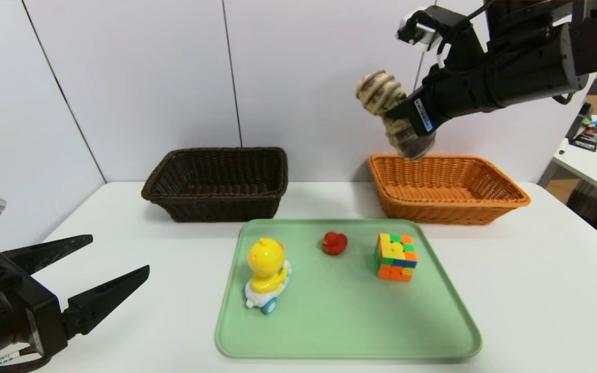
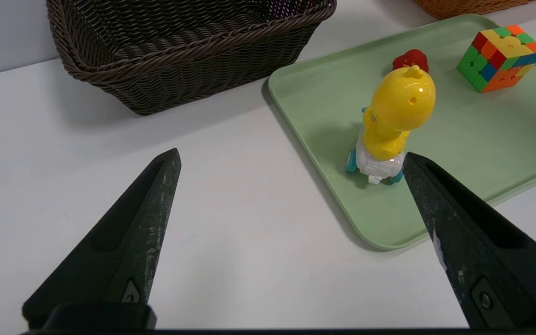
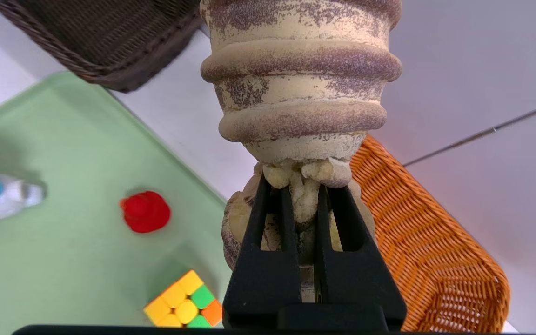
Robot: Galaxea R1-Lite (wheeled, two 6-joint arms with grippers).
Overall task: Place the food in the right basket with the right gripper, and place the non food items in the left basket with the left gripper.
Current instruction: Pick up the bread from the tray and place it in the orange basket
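One loaf aloft, hanging across the near left corner of its basket

Left of the tray, the left gripper (image 1: 121,250) waits over the white table (image 1: 174,280), claw spread wide and holding nothing. The dark brown wicker basket (image 1: 215,197) stands behind. On the green tray (image 1: 350,331) sit the yellow duck on its wheeled base (image 1: 267,274), the red rubber duck (image 1: 334,243) and the puzzle cube (image 1: 397,257). Farther right, the right gripper (image 1: 401,115) has its claw clamped on the middle of the striped bread loaf (image 1: 379,92), in the air above the left end of the orange wicker basket (image 1: 454,212). The loaf's long axis slants, upper end leftward, lower end toward the basket. The right arm is the nearer; its next move probably calls for a shift rightward and up, lest the lower end catch the rim.
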